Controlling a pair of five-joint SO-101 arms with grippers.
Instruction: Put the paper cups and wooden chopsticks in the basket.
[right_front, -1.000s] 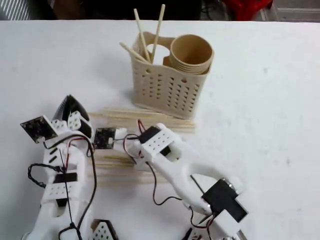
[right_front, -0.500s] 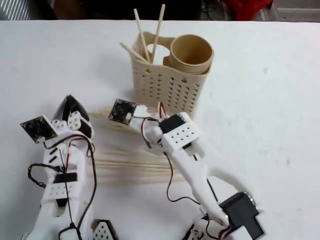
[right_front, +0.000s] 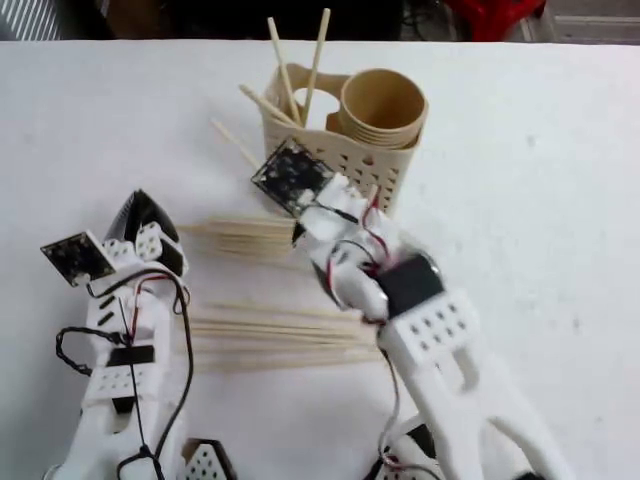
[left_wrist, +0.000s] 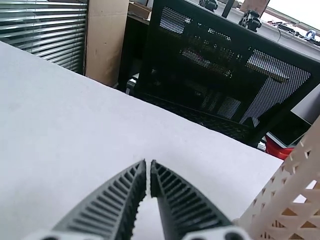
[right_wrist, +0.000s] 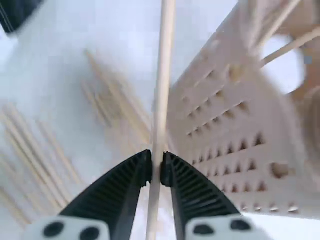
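Observation:
A beige perforated basket (right_front: 335, 170) stands at the table's back middle with stacked paper cups (right_front: 383, 105) and a few wooden chopsticks (right_front: 300, 65) standing in it. My right gripper (right_wrist: 156, 167) is shut on one chopstick (right_wrist: 163, 85), held right in front of the basket wall (right_wrist: 235, 125); its far end (right_front: 228, 140) pokes out left of the basket. Several loose chopsticks (right_front: 270, 335) lie on the table before the basket. My left gripper (left_wrist: 148, 172) is shut on nothing above the white table, its arm (right_front: 120, 330) at the front left.
Another bundle of chopsticks (right_front: 240, 238) lies just in front of the basket. The white table (right_front: 540, 200) has free room on the right and far left. Behind the table's far edge stands a black mesh rack (left_wrist: 220, 75).
My right arm has swung from the chopstick pile up and back to the basket's front, lifting one chopstick with it. The left arm has stayed still.

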